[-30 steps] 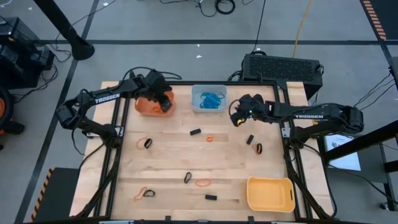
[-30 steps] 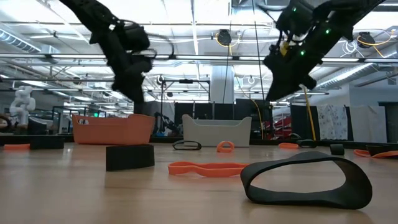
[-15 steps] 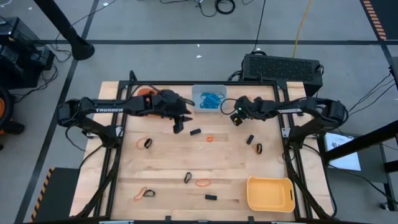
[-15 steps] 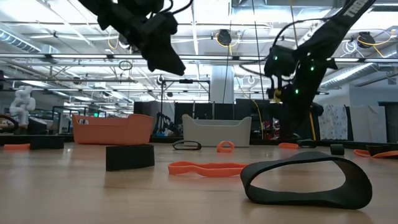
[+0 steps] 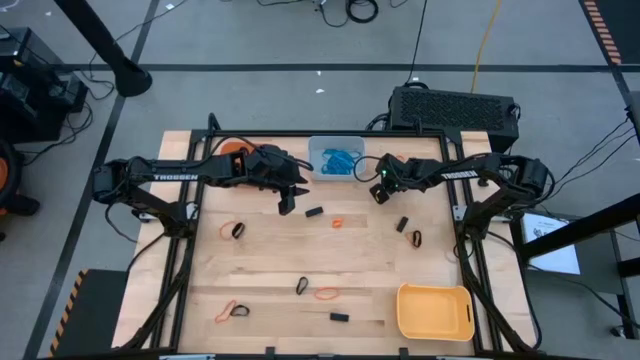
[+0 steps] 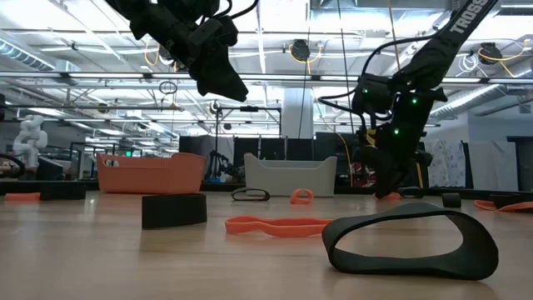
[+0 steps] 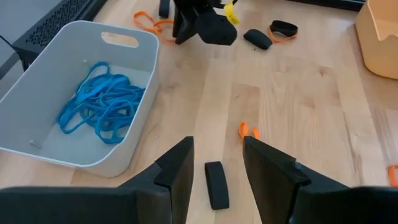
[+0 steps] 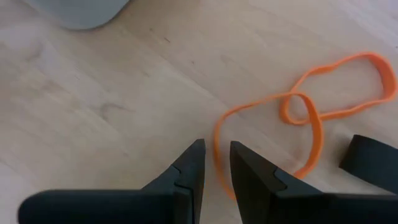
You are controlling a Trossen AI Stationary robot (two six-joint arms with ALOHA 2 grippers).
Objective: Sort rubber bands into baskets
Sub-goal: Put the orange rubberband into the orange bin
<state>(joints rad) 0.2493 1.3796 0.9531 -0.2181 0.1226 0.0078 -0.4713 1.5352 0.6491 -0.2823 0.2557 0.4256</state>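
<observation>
The left fingers [image 7: 214,163] are apart and empty, hanging over a black band [image 7: 216,185] to grab it. The right fingers [image 8: 214,163] are nearly together, empty, low over an orange band [image 8: 298,118] on the desk [image 5: 270,255]. Blue bands [image 7: 102,106] lie in the grey basket [image 7: 134,68]. A second ago, the left arm was at the orange basket [image 5: 232,147].

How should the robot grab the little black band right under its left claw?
Probably from straight above, pinching across the narrow middle of the black band. It lies flat on the table as a short, squashed loop lined up between the left gripper fingers, which are open and empty, so closing on its two long sides should catch it.
</observation>
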